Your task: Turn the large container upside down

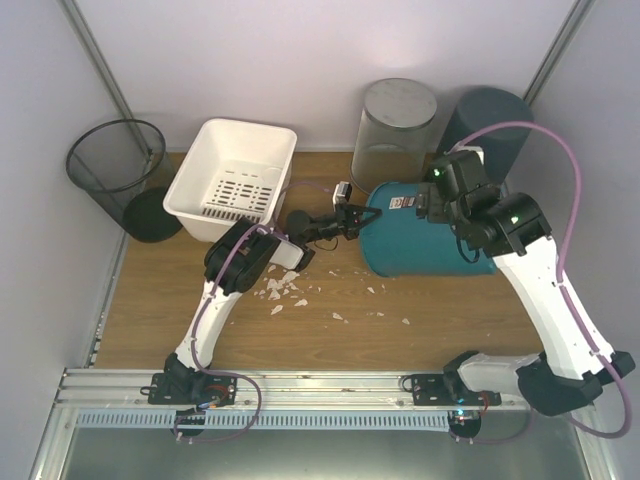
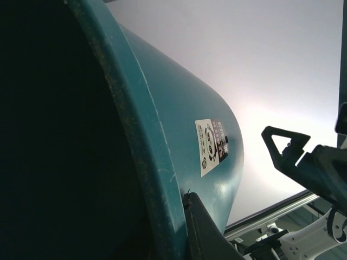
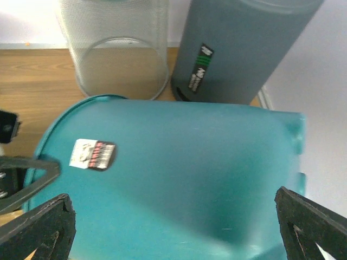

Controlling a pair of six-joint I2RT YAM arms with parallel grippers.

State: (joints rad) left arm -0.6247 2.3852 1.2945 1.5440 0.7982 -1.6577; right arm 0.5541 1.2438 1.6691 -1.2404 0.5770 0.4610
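The large teal container (image 1: 430, 235) lies on its side on the wooden table, its open mouth facing left. My left gripper (image 1: 356, 217) is at the mouth's rim. In the left wrist view one finger (image 2: 205, 230) presses on the outer wall at the rim (image 2: 146, 162); the other finger is hidden inside the dark mouth. My right gripper (image 1: 430, 203) hovers over the container's upper side, open wide. In the right wrist view its fingers (image 3: 40, 225) straddle the teal wall (image 3: 179, 179) with a label sticker. I cannot tell whether they touch it.
A white slotted basket (image 1: 235, 170) stands at the back left, and a black mesh bin (image 1: 115, 160) at the table's back left corner. A grey mesh bin (image 1: 397, 125) and a dark grey bin (image 1: 490, 120) stand close behind the container. White scraps (image 1: 285, 288) lie near the left arm.
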